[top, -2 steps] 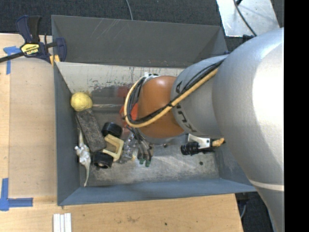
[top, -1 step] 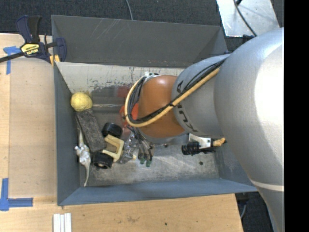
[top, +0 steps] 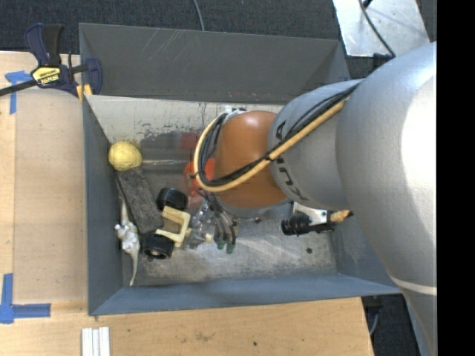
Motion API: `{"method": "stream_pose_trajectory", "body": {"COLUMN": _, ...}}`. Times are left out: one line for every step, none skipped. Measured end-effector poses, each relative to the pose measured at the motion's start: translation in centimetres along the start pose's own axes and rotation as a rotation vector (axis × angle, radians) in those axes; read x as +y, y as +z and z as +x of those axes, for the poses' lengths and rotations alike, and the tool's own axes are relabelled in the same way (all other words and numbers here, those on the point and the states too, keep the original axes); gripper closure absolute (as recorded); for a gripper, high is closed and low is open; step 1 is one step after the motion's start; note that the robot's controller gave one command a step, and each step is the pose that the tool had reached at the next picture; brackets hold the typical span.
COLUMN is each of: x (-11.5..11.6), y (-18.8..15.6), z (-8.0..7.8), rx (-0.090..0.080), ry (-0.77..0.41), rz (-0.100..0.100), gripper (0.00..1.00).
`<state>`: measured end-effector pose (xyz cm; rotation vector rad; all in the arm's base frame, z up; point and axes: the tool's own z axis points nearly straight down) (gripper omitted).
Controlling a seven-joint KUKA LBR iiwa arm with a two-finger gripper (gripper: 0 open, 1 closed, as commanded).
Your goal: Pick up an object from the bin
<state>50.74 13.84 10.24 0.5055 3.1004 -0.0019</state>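
My gripper [top: 217, 232] hangs low in the bin under the arm's orange cover, just right of a cream toy cart with black wheels [top: 168, 225]. The cart lies at the lower left of the bin floor, and the gripper's metal parts touch or nearly touch its right end. A small red thing [top: 193, 173] peeks out from under the cover's left edge, mostly hidden. A lumpy black thing with a flat white-silver piece [top: 306, 224] lies to the gripper's right.
A yellow ball [top: 125, 156] sits in the far left corner. A dark grey flat strip [top: 139, 196] runs along the left wall, with a small white piece [top: 127, 236] at its near end. The arm covers the bin's right half.
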Motion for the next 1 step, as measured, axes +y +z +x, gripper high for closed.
{"method": "stream_pose_trajectory", "body": {"x": -0.09, "y": -1.34, "z": 0.07, "rx": 0.004, "ry": -0.001, "rz": 0.003, "gripper": 1.00}}
